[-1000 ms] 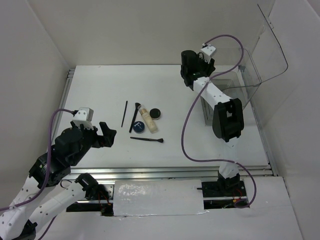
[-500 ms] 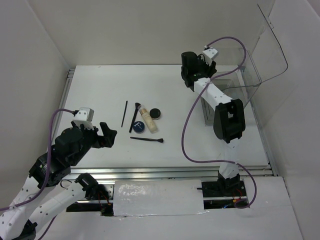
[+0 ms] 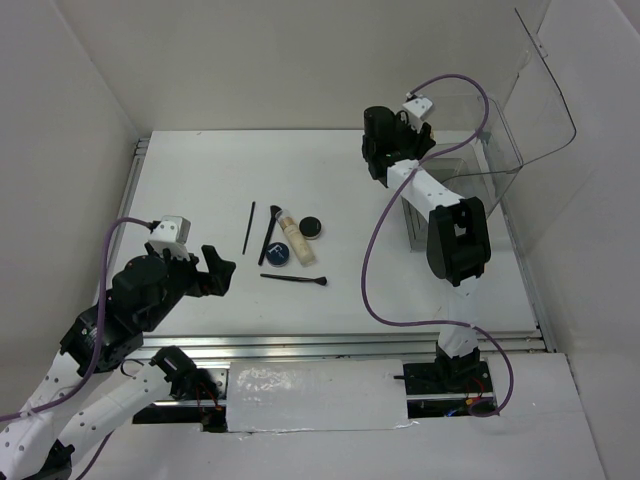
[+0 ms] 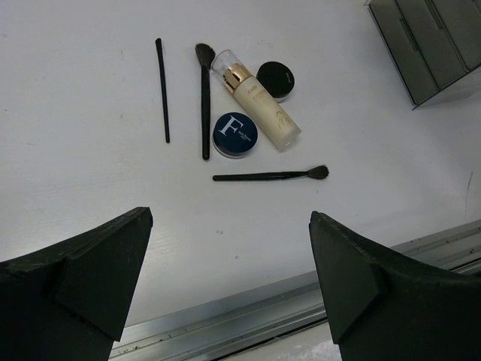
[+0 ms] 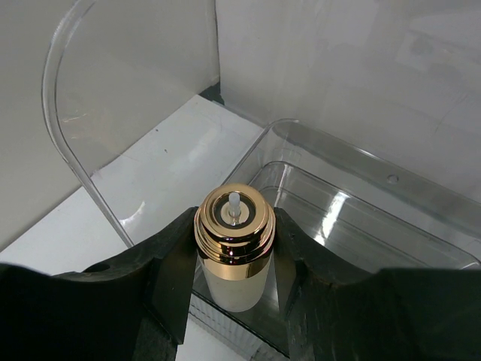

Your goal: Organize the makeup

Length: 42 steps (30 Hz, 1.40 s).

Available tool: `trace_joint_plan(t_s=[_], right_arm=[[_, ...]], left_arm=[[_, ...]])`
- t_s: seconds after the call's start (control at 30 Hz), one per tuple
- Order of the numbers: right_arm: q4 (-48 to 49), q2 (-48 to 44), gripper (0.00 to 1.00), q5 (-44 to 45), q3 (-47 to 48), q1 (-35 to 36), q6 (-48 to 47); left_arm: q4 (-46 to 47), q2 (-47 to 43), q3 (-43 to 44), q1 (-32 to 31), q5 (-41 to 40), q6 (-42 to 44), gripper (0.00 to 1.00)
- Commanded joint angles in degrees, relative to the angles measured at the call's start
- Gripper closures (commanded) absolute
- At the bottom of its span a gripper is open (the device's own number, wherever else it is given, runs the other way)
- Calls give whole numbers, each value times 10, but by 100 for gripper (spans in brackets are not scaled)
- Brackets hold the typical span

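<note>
Bottle transfer: right gripper, pinching the beige bottle, has edged toward the clear box at two o'clock, so placement looks imminent. At the box's nine o'clock lies the remaining makeup, with left gripper spread.

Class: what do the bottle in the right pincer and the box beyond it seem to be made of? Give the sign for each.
The bottle: frosted cream body, glass or plastic, cannot tell; collar looks like polished gold metal or plating, mirror glints. The box: clear glossy plastic, see-through with bright edge reflections.
</note>
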Motion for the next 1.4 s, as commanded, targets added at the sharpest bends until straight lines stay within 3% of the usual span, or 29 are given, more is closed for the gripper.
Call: trace_joint_plan(t_s=[0.0,0.2,0.43,0.73,0.83,0.9,0.97,1.37], right_arm=[[-22,-19,100,8,-1,-5,49],[-72,3,96,-1,24,-8,92],[-65,8,81,-5,13,-9,98],[-92,25,79,-11,11,-13,122],[-95,29,69,-9,11,-16,126],[-91,25,56,-14,6,-15,129],[-91,24,35,-16,4,-16,129],[-99,-13,9,-27,23,-4,109]], left_arm=[[25,1,0,-1,6,12,1],[26,2,0,-1,8,13,1],[26,2,-1,-1,11,14,1],[28,-4,-2,-1,11,15,0],[29,-4,-3,-2,12,15,1],[28,-3,-3,-1,12,15,1],[29,-2,-2,-1,13,16,1],[26,5,-2,-1,8,12,1]])
